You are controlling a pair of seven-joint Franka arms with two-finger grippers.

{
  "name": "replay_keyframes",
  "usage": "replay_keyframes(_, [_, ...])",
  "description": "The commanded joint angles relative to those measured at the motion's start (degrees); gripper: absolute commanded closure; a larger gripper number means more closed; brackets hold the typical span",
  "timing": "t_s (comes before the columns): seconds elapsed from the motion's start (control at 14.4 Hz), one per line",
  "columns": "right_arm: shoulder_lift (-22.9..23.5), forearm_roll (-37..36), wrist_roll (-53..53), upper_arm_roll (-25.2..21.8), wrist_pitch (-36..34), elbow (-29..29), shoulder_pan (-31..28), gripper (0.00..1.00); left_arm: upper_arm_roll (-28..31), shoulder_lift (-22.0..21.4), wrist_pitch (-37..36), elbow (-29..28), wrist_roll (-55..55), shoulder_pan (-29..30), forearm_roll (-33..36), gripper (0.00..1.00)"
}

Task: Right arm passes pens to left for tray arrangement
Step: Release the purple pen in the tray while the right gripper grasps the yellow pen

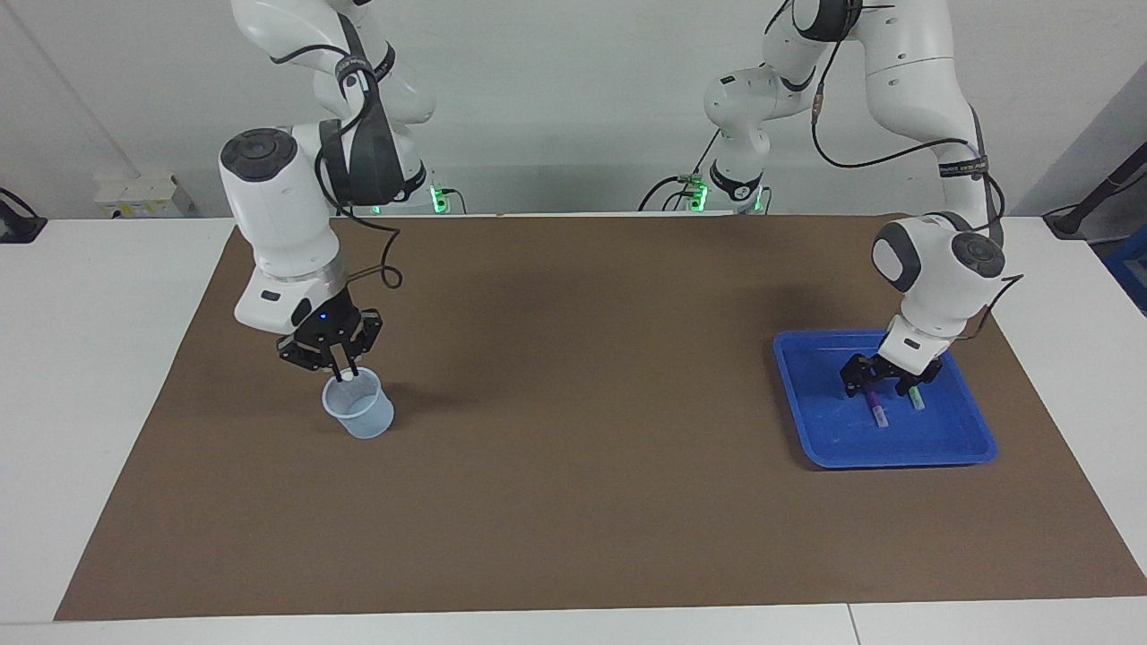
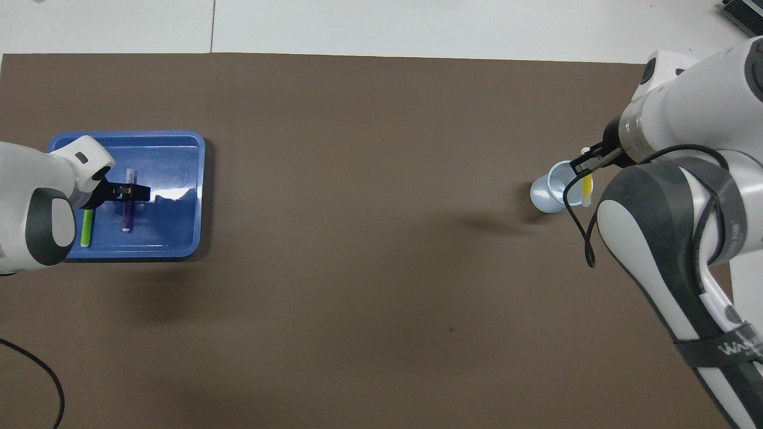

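Observation:
My right gripper (image 1: 340,363) (image 2: 588,165) is shut on the yellow pen (image 2: 588,190), which hangs upright just above the pale cup (image 1: 360,412) (image 2: 549,192). At the left arm's end of the table, the blue tray (image 1: 896,448) (image 2: 176,173) holds the purple pen (image 1: 875,409) (image 2: 127,218) and the green pen (image 1: 915,398) (image 2: 86,228), lying side by side. Low over the purple pen, my left gripper (image 1: 876,385) (image 2: 128,192) stands open, its fingers either side of the pen and nothing in them.
A brown mat (image 1: 573,403) covers the table between the cup and the tray. White tabletop borders the mat on three sides. A black cable (image 2: 36,369) hangs from the left arm, above the mat.

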Motion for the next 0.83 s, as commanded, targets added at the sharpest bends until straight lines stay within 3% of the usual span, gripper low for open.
replay_keyframes(0.0, [0.57,-0.35,-0.46,1.95,-4.14,3.61,-0.35,1.00,-0.34,-0.81,-1.16,-0.04,-0.33,0.47,1.10,0.01])
replay_keyframes(0.35, [0.66,-0.08,3.48,4.94,-4.68,5.03,-0.26,1.00,-0.43,-1.24,-6.70,3.47,0.27,0.55,0.83,0.00])
replay_keyframes(0.55, [0.75,0.70,10.77,5.38,-3.89,5.12,2.28,1.00,-0.43,-3.87,-6.61,3.47,3.51,0.56,0.92,0.00])
replay_keyframes(0.76, [0.83,6.32,17.19,5.38,-2.05,4.94,2.73,1.00,-0.87,-6.86,-6.96,3.83,4.50,0.47,0.92,0.00])
